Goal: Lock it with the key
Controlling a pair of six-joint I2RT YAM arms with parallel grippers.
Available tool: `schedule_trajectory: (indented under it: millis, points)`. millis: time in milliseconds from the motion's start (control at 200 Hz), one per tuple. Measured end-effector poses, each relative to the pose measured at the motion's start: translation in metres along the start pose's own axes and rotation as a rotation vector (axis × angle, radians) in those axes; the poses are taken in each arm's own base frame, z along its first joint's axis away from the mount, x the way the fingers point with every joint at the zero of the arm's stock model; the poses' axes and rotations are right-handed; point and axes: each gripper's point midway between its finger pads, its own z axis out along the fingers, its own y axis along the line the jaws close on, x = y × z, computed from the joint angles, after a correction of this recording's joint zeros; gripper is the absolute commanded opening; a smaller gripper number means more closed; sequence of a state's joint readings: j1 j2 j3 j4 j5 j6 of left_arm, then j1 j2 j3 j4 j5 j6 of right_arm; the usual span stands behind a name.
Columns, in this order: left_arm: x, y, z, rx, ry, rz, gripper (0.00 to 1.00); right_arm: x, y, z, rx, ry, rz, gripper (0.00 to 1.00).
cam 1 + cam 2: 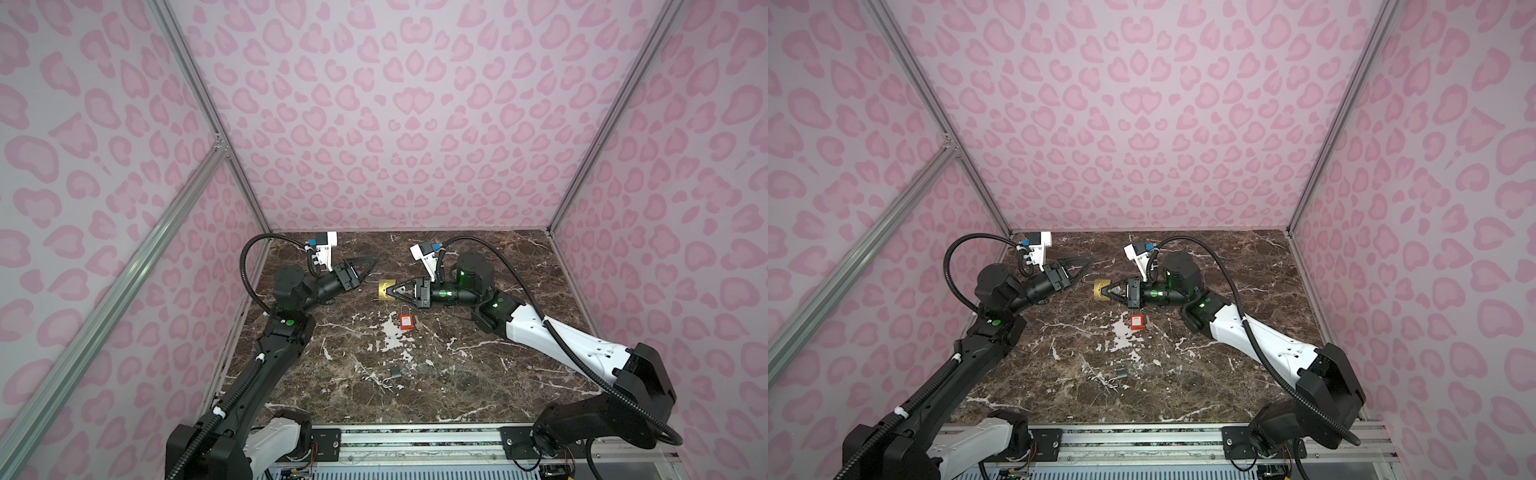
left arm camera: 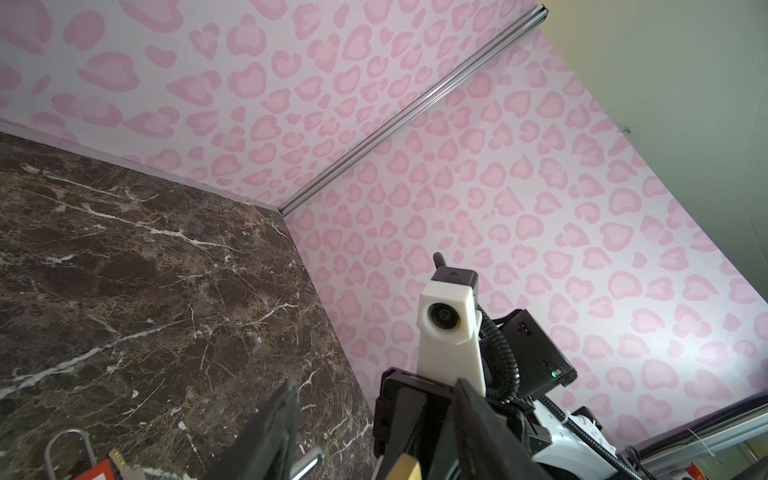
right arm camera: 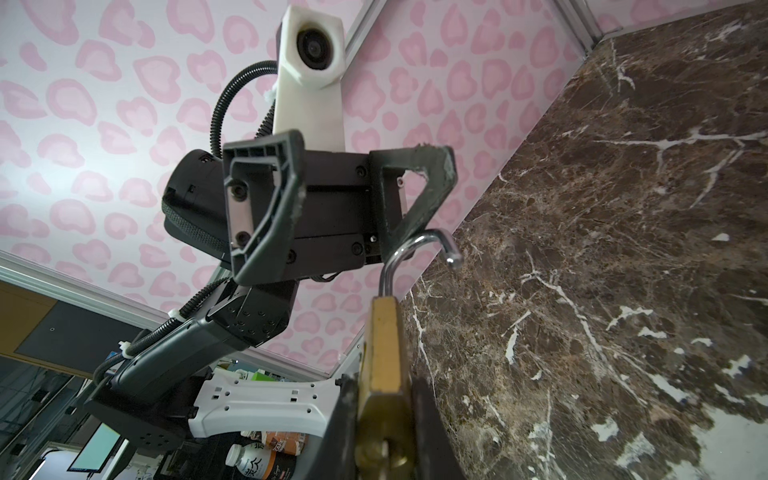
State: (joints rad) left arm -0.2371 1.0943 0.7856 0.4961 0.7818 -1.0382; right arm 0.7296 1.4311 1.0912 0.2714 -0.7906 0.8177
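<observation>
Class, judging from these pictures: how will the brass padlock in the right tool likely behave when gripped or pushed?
The brass padlock looks solid metal: probably stiff, heavy for its size. The right tool clamps its flat sides, so it likely stays put, though smooth brass may slip. The open shackle could swivel if bumped.

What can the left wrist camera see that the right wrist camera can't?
Only the left wrist view: the red padlock lying on the marble table, and the right arm's white camera. Only the right wrist view: the left arm's white camera and bottles outside the enclosure. Both: the brass padlock clamped in the right gripper, the marble table and the pink walls.
</observation>
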Motion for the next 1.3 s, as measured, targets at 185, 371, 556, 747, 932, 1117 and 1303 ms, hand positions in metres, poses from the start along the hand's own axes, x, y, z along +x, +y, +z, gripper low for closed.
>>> schedule_trajectory:
  millis: [185,371,556,747,932,1117,1303]
  points:
    - [0.004,0.002,0.000,-0.002,0.011,-0.008,0.61,-0.010,-0.001,-0.006,-0.007,-0.024,-0.003,0.01]
    - [0.009,0.000,0.002,0.008,0.027,-0.008,0.61,-0.019,-0.005,-0.008,-0.019,-0.044,-0.001,0.01]
    - [0.014,-0.002,0.003,0.017,0.048,-0.002,0.61,-0.025,-0.005,-0.007,-0.035,-0.047,0.012,0.01]
    - [0.019,-0.003,0.001,0.007,0.065,0.006,0.58,-0.029,-0.003,-0.010,-0.048,-0.058,0.002,0.00]
    - [0.020,-0.001,0.000,-0.009,0.064,0.010,0.42,-0.031,0.000,-0.012,-0.056,-0.058,-0.002,0.00]
    - [0.018,-0.002,-0.001,-0.012,0.054,0.021,0.35,-0.034,0.006,-0.016,-0.063,-0.064,-0.015,0.00]
    - [0.017,-0.002,-0.001,-0.013,0.051,0.023,0.26,-0.034,0.004,-0.017,-0.056,-0.060,-0.011,0.00]
